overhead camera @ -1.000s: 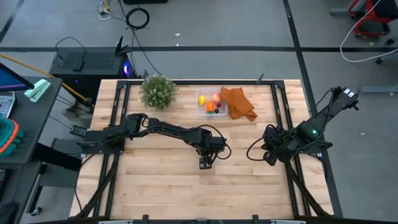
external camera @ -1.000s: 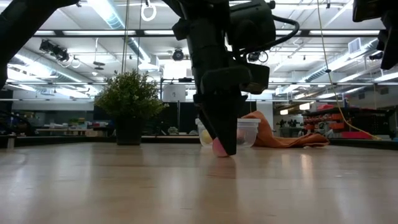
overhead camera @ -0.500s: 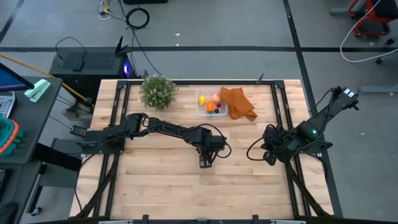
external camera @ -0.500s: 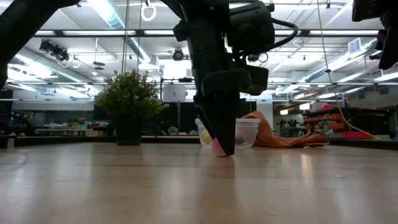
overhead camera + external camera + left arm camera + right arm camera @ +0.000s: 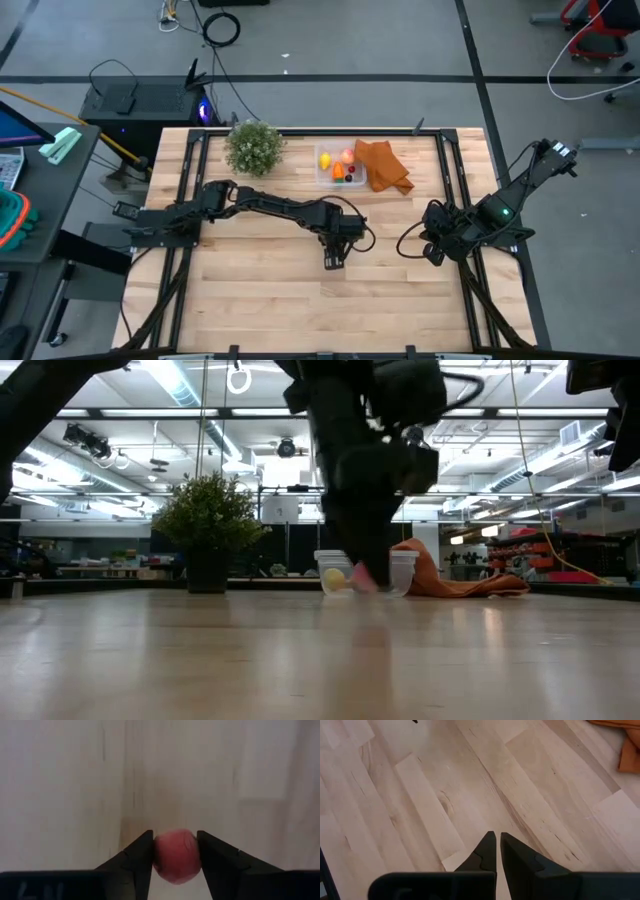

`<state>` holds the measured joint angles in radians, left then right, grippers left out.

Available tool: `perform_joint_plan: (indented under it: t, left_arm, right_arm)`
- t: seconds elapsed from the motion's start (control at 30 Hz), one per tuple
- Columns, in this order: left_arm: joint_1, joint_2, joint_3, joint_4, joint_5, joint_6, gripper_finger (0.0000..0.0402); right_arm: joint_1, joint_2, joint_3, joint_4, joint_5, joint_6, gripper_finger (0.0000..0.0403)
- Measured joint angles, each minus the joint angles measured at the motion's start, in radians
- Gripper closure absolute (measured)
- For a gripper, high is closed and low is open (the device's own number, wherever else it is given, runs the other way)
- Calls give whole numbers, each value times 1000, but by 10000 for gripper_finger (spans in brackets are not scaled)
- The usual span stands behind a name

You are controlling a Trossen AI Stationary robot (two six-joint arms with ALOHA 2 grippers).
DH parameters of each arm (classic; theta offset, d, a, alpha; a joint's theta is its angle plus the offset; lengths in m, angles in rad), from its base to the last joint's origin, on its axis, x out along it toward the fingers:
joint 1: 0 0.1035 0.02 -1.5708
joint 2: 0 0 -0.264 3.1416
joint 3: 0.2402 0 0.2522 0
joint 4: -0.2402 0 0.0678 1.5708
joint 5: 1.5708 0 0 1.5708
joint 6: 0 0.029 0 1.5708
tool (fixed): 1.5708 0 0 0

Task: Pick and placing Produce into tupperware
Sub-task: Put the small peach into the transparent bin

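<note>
Left wrist view shows the left gripper [image 5: 176,857] with a pink-red fruit [image 5: 177,856] lodged between its two dark fingers [image 5: 140,860], both inner faces pressed against the fruit's sides, so the gripper is grasping it; the fruit sits in the lower middle of that frame over pale wood. From the high view, the left gripper [image 5: 334,260] sits near the centre of the wooden table [image 5: 260,300], at the end of the left arm that stretches in from the left edge, and the fruit itself is hidden under the gripper there. The clear box [image 5: 339,167] lies in the upper middle of the frame, well apart from the gripper, with a yellow lemon [image 5: 325,160], another pink-red fruit [image 5: 347,156], a carrot [image 5: 339,171] and a tiny dark berry [image 5: 349,180] inside it. An orange cloth [image 5: 382,166] lies just beside the box on its right, and a bushy green plant [image 5: 253,147] stands to its left. In the low view the left gripper [image 5: 360,575] hangs blurred in the middle of the frame, a pink patch showing at its tip in front of the box [image 5: 400,572]; whether the fruit touches the table cannot be told. The right gripper [image 5: 432,252] waits at the right side of the table, and the right wrist view shows its fingers [image 5: 487,852] clenched together with nothing between them.
</note>
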<state>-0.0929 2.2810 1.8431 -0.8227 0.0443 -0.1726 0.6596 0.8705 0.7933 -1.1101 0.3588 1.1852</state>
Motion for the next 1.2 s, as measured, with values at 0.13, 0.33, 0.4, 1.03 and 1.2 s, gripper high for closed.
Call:
perform_joint_plan:
  t: [0.13,0.33,0.4,1.03,1.2]
  left_arm:
    - [33,-1,83,-50,-7,13,242]
    - [105,-2,230,-122,-28,58,254]
    - [136,-3,282,-140,-41,77,256]
    - [411,-4,443,-203,-74,-12,255]
    - [454,-4,443,-204,-74,-107,250]
  right_arm:
    - [0,0,0,0,0,0,403]
    - [0,0,0,0,0,0,403]
    - [0,0,0,0,0,0,403]
    - [0,0,0,0,36,1,403]
    - [0,0,0,0,37,-1,403]
